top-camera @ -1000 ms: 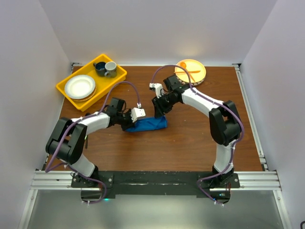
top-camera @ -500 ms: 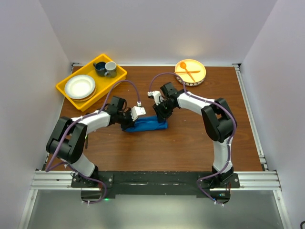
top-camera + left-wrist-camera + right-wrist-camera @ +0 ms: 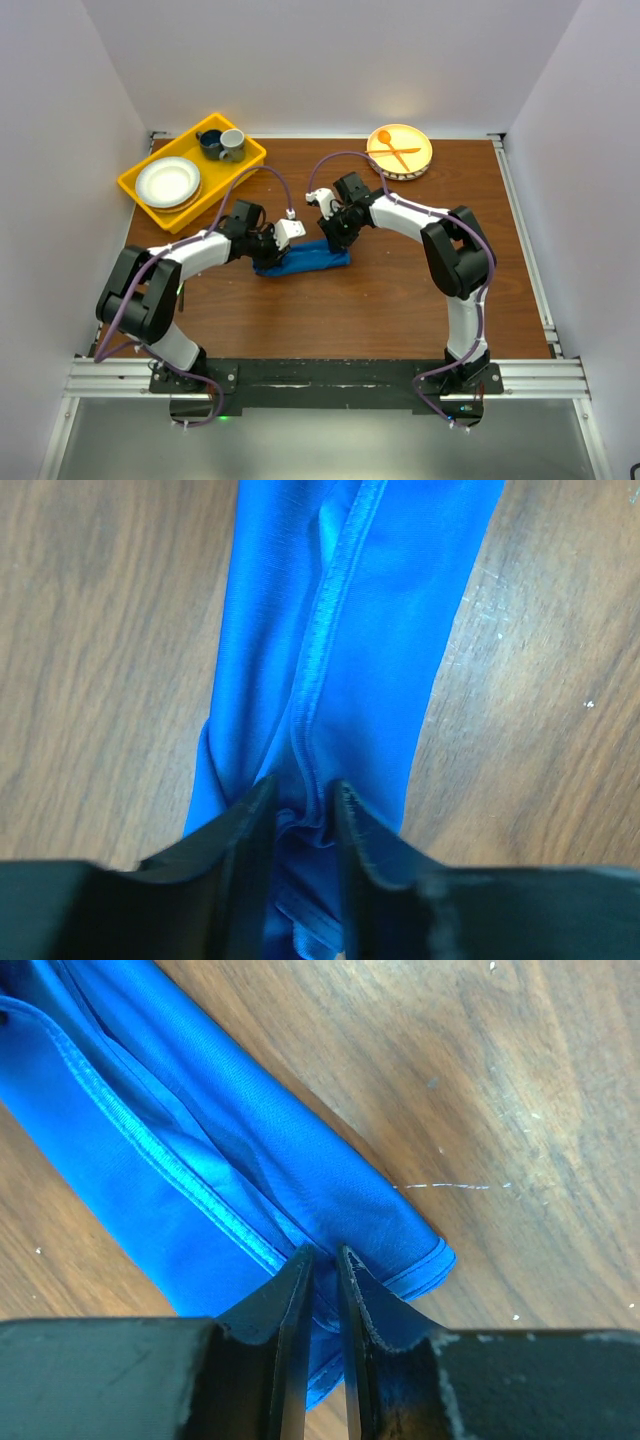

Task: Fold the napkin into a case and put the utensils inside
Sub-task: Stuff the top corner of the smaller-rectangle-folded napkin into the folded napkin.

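I see the napkin (image 3: 303,261) lying on the table (image 3: 400,300) as a long, narrow blue band folded over on itself. It sits between the two arms, a little left of centre. Both arms reach in to it, one at each end.

The right fingers (image 3: 298,1272) are at the band's right end, close to the corner where the hem turns. They are drawn almost together, with only a thin sliver of blue showing between them. The upper layer of cloth runs straight into that gap, so I read it as a pinch on the napkin's folded edge. The cloth beyond lies flat on the wood, its stitched hem running away diagonally.

The left fingers (image 3: 262,802) are at the opposite end. They stand a little apart, astride the raised seam that runs down the middle of the band. The fabric puckers into small creases just where it enters the gap. The wrist camera sits so close that I cannot tell whether the pads actually press the cloth or merely flank it.

Farther back on the left, a yellow tray (image 3: 135,193) holds a white plate (image 3: 167,181) and two cups (image 3: 232,143). At the back, right of centre, a round yellow plate (image 3: 427,160) carries an orange spoon and fork (image 3: 395,152), crossed and well apart from the napkin.
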`<state>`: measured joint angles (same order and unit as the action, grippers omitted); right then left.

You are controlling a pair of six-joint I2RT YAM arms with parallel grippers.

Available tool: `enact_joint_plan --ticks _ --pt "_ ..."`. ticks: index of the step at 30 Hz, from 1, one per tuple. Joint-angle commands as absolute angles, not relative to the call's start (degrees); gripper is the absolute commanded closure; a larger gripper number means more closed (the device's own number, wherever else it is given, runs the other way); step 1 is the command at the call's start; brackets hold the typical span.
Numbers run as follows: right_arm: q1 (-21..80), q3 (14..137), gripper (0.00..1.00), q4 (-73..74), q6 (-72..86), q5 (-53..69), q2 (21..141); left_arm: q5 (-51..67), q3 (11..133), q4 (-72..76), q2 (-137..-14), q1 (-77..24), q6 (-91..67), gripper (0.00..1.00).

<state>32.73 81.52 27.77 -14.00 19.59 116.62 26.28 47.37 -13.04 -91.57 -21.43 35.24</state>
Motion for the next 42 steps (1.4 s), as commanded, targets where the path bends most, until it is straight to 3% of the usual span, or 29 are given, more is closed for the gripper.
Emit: enact_joint_plan --ticks 1,11,25,27,32,35,42 --pt "32.9 80.1 0.8 27.9 -16.3 15.0 118.3 26.1 48.6 -11.3 -88.6 -21.2 34.6 0.61" --pt "32.9 80.0 0.81 27.6 -16.4 14.9 118.3 30.2 51.5 -13.9 -89.0 -21.2 35.5 0.55" --pt "32.8 80.8 0.81 27.9 -16.7 14.8 118.9 32.7 53.4 -16.3 -96.8 -21.2 38.7 0.58" --pt "32.8 80.9 0.81 27.7 -16.6 14.8 118.9 32.4 53.3 -16.5 -97.3 -21.2 39.1 0.61" --pt "32.8 80.9 0.81 27.9 -17.0 14.7 119.0 33.3 53.1 -16.3 -96.2 -21.2 39.8 0.87" --pt "32.9 80.9 0.81 27.9 -17.1 14.7 119.0 33.8 52.6 -15.4 -94.5 -21.2 39.9 0.97" --pt "32.8 80.6 0.81 27.6 -17.8 14.7 118.7 30.6 48.3 -7.6 -88.9 -20.9 36.3 1.0"
